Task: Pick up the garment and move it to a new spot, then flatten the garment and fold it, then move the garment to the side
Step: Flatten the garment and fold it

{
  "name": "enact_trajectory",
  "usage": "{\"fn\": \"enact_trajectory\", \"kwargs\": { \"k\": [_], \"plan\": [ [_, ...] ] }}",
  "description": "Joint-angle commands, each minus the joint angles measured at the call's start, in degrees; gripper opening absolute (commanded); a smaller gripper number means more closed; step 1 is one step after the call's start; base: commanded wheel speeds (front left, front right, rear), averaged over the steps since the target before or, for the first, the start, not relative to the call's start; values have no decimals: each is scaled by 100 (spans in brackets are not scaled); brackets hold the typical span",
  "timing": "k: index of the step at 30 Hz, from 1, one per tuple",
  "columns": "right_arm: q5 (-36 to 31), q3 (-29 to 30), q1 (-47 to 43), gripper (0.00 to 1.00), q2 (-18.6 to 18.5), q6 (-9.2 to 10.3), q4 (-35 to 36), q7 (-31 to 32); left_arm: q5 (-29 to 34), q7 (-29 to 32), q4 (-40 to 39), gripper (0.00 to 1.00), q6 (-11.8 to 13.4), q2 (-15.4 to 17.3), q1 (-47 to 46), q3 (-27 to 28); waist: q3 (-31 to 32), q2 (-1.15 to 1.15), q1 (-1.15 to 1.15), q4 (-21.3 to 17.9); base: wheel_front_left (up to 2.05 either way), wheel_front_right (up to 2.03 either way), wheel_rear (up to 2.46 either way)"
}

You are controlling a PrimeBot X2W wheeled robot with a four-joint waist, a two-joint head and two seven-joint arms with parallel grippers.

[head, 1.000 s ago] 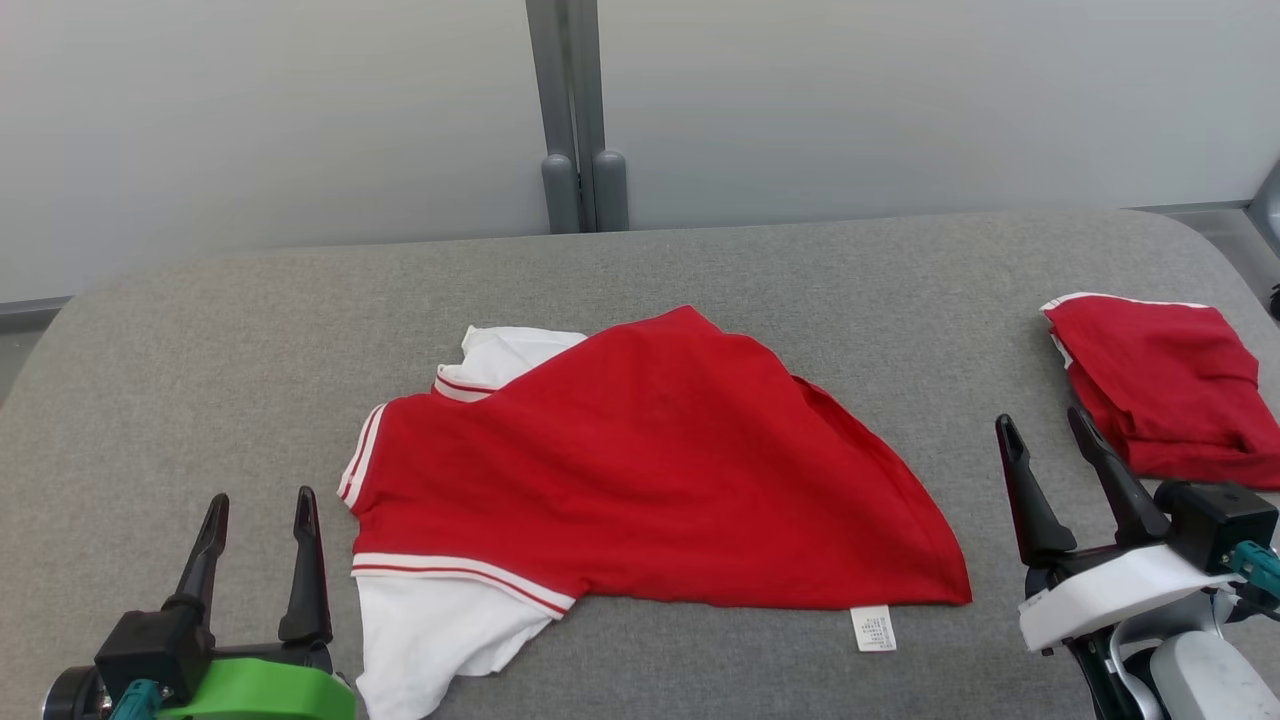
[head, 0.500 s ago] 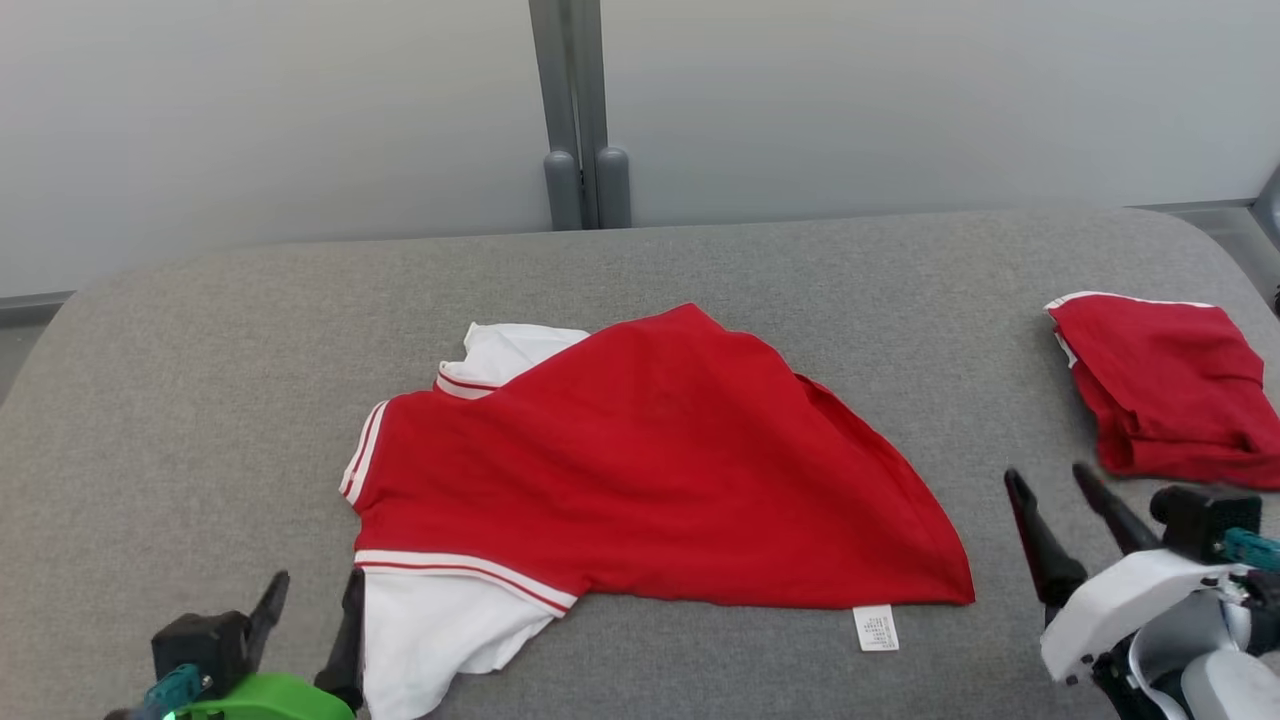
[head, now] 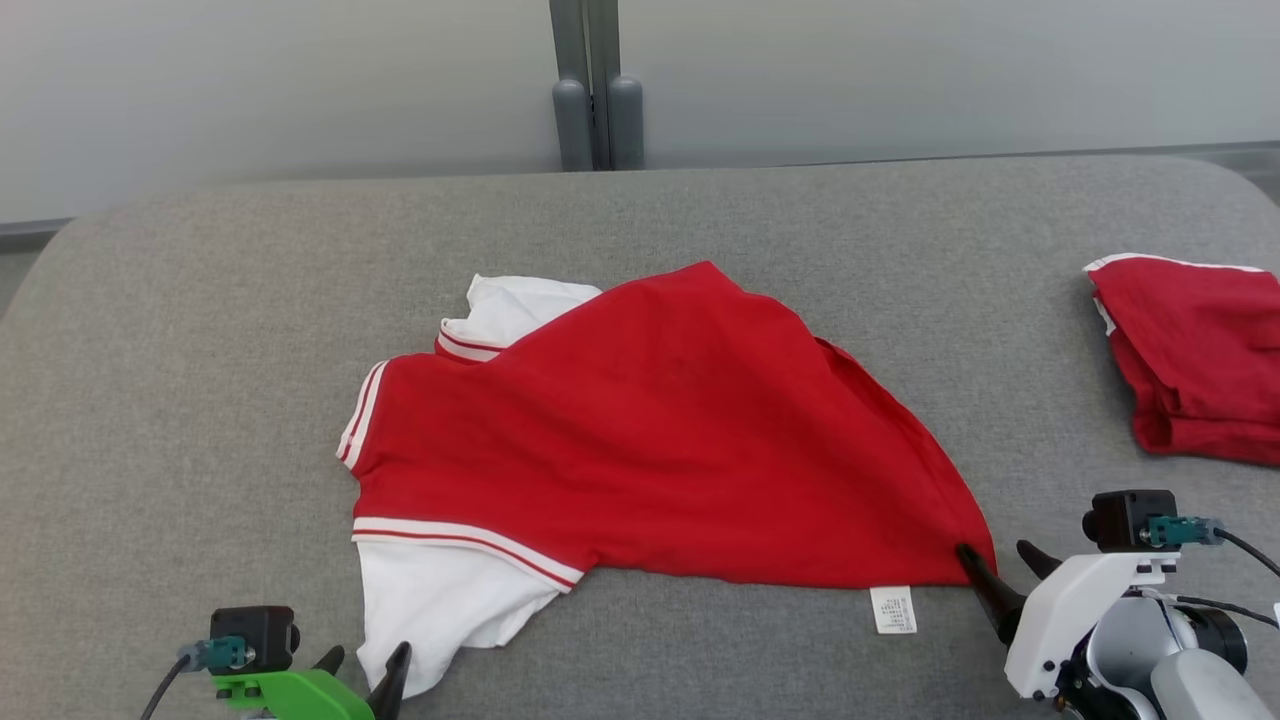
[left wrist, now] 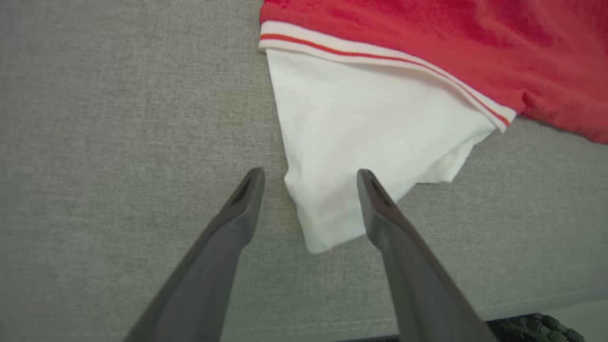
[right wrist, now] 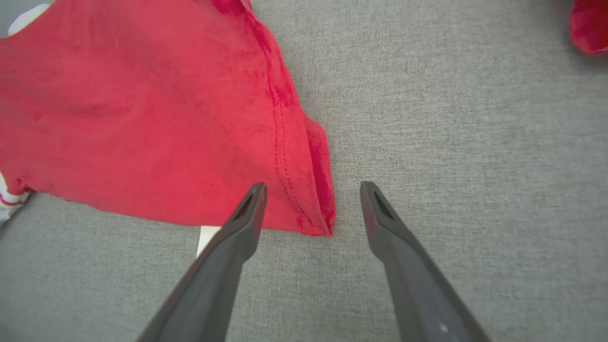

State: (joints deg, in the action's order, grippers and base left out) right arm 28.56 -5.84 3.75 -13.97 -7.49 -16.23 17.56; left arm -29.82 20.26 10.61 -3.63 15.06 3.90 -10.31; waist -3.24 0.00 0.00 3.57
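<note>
From the head, the shirt [head: 660, 430] lies in the middle of the grey table [head: 200, 300]; its red part is spread wide and comes to a point at the right; a white sleeve sticks out toward the near edge at the left; a small tag [head: 892, 610] pokes out under the near hem; there is lots of bare table to the left and behind; a red pile [head: 1200, 360] lies well apart at the right; a post [head: 597, 90] stands behind the table; the left gripper [head: 363, 665] is low by the sleeve tip, fingers apart; the right gripper [head: 998, 555] is at the red point, fingers apart.

From the left wrist, the left gripper [left wrist: 309, 175] is wide apart and holds nothing; the tip of the shirt [left wrist: 370, 118] sleeve lies between its fingers; bare table [left wrist: 118, 118] is on the left; the table's near edge runs along the bottom.

From the right wrist, the right gripper [right wrist: 312, 187] is wide apart and holds nothing; the corner of the shirt [right wrist: 142, 118] lies between its fingers; the tag [right wrist: 206, 237] peeks out beside one finger; bare table [right wrist: 451, 118] is on the right; the red pile [right wrist: 589, 28] shows in the top corner.
</note>
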Motion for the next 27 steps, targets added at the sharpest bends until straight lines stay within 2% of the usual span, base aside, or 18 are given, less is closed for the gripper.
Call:
{"fn": "enact_trajectory", "kwargs": {
  "k": [1,9,10,11,12,13,23,27],
  "plan": [
    [-31,7,99,100,29,0,-48,0,-107,44,107,100,-50,-27,-130,-19,-173,0,0,43,0,0,0],
    [10,-137,320,100,113,0,-288,84,-196,82,743,100,-170,-57,-438,-149,-367,0,0,32,0,0,0],
    [35,-156,327,93,115,0,-317,89,-210,59,772,100,-190,-67,-462,-173,-379,0,0,37,0,0,0],
    [68,-185,329,55,119,0,-345,92,-247,38,783,83,-207,-89,-491,-191,-390,0,0,44,0,0,0],
    [89,-207,331,39,118,0,-361,63,-267,9,801,39,-237,-90,-512,-213,-395,0,0,51,0,0,0],
    [115,-230,335,1,121,0,-372,48,-291,14,807,0,-259,-83,-525,-241,-397,0,0,56,0,0,0],
    [325,-412,291,0,12,0,-318,-377,-394,-255,617,0,-317,85,-458,-258,-252,0,0,80,0,0,0],
    [501,-496,255,0,-39,0,-117,-561,-389,-417,327,0,-260,150,-343,-167,-158,0,0,50,0,0,0]
  ]
}}
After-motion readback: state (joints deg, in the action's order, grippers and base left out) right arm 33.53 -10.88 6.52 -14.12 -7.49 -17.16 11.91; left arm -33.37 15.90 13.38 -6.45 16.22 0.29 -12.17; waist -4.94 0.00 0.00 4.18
